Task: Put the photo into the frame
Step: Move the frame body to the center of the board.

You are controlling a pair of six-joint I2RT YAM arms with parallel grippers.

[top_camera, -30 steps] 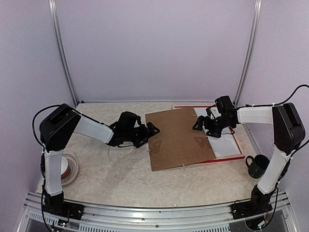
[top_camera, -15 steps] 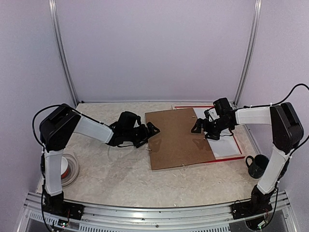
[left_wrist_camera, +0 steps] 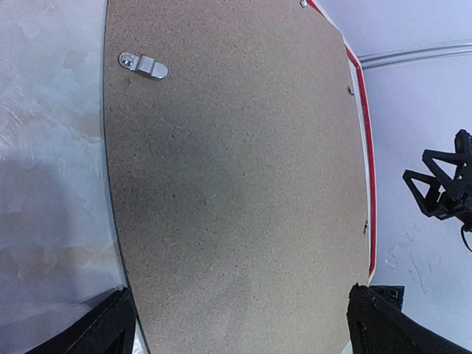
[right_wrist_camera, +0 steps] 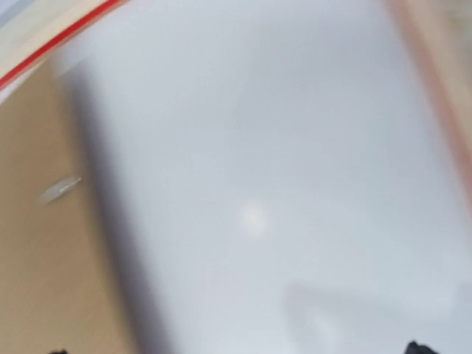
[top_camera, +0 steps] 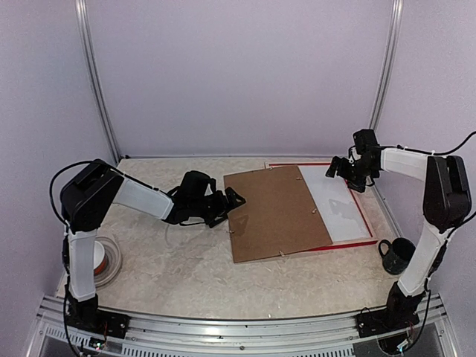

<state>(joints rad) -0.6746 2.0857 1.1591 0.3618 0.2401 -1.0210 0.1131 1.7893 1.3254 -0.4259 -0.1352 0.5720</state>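
Tools both gape, nothing held: L tool point(top_camera: 233, 206) sits low at the L edge of the brown backing board point(top_camera: 275, 212), R tool point(top_camera: 336, 167) is raised over the far R corner of the frame point(top_camera: 349, 244). Red-edged frame lies flat at far R of the surface point(top_camera: 186, 268), w/ a white sheet point(top_camera: 338, 204) inside; can't tell if that's the photo face-down. Board lies skewed over the frame's L part, small metal clip point(left_wrist_camera: 144, 65) near its edge. Dark mug point(top_camera: 398, 254) by R arm, bowl on a plate by L arm.
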